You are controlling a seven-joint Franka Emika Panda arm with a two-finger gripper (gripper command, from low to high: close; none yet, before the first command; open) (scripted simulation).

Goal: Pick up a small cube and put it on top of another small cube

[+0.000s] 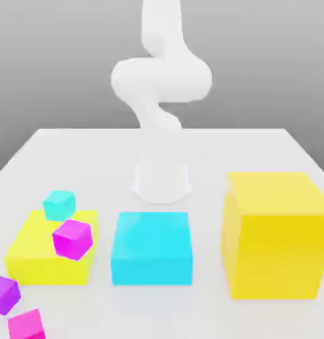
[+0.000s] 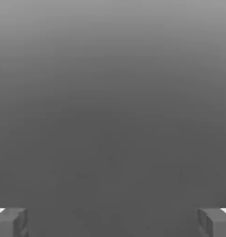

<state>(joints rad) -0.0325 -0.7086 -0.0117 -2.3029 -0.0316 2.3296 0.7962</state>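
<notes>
Standing wide apart, the pincer (image 2: 113,222) shows just its two grey fingertips (image 2: 10,222) against blank grey, nothing between them. The white arm (image 1: 161,79) rises from mid-counter (image 1: 257,149), its top cut off. The small cube (image 1: 4,294), deep violet, sits near the counter's front corner on the exterior view's left, partly cropped, beside a pink cube (image 1: 26,324) cropped too.

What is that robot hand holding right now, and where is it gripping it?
Nothing. The gripper is open, with only grey background between its fingers; the small violet cube sits untouched on the table.
</notes>
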